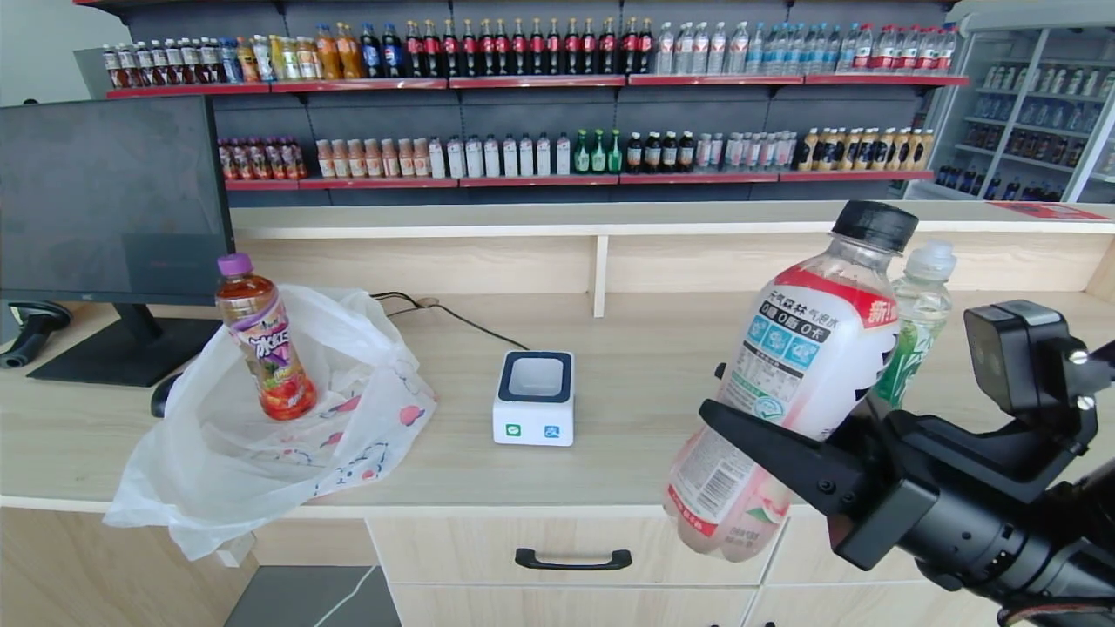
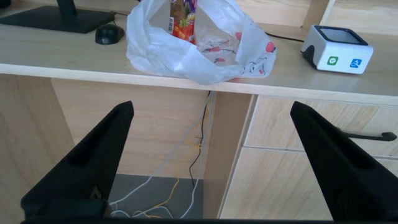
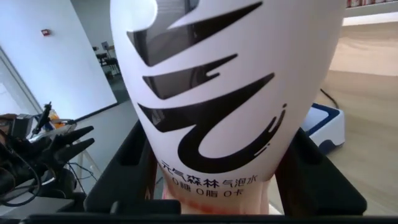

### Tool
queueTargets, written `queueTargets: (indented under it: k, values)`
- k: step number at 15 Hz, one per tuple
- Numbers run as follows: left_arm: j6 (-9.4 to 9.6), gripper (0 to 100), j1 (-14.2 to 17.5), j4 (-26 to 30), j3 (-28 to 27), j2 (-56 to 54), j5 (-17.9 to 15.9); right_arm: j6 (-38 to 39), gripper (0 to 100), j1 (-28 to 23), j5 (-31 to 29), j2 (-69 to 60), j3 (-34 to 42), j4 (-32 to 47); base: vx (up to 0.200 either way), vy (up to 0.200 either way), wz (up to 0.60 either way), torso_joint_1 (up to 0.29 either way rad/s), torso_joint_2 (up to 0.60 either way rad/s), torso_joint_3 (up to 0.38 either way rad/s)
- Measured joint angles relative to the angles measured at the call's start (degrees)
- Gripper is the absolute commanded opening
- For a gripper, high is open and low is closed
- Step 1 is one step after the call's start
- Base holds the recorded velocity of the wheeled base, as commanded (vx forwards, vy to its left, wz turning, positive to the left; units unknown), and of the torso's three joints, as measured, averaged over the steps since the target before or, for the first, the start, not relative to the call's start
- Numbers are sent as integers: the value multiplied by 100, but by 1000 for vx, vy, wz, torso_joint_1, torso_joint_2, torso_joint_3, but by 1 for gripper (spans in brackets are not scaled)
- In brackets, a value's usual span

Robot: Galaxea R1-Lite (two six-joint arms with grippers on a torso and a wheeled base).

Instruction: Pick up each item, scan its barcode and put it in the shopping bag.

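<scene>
My right gripper (image 1: 788, 444) is shut on a pink peach drink bottle (image 1: 784, 383) with a black cap, held tilted in the air at the counter's front right; its white label with black strokes (image 3: 217, 106) faces the wrist camera. The white barcode scanner (image 1: 534, 398) sits mid-counter, to the left of the held bottle, and shows too as scanner (image 2: 337, 48). A white plastic shopping bag (image 1: 218, 444) lies at the left with a purple-capped red tea bottle (image 1: 264, 340) standing in it. My left gripper (image 2: 211, 162) is open, held level in front of the counter, facing the bag (image 2: 193, 43).
A green-labelled clear bottle (image 1: 915, 322) stands on the counter behind the held one. A monitor (image 1: 113, 200), a handheld scanner (image 1: 30, 331) and a black mouse (image 2: 109, 35) occupy the far left. A cable (image 1: 453, 318) runs behind the scanner. Drawers with a black handle (image 1: 572, 559) are below.
</scene>
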Motion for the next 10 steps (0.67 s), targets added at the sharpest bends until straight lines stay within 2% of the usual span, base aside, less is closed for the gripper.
queueTargets:
  k: [4,7,10]
  values:
    - [7,100,0,0,0,0,0,600,0,146,472,-78,-293,4,0,0,0,0,0,0]
    - [11,100,0,0,0,0,0,657,0,280,483,-141,-332,12,0,0,0,0,0,0]
    - [11,100,0,0,0,0,0,1078,0,302,485,-185,-564,11,0,0,0,0,0,0]
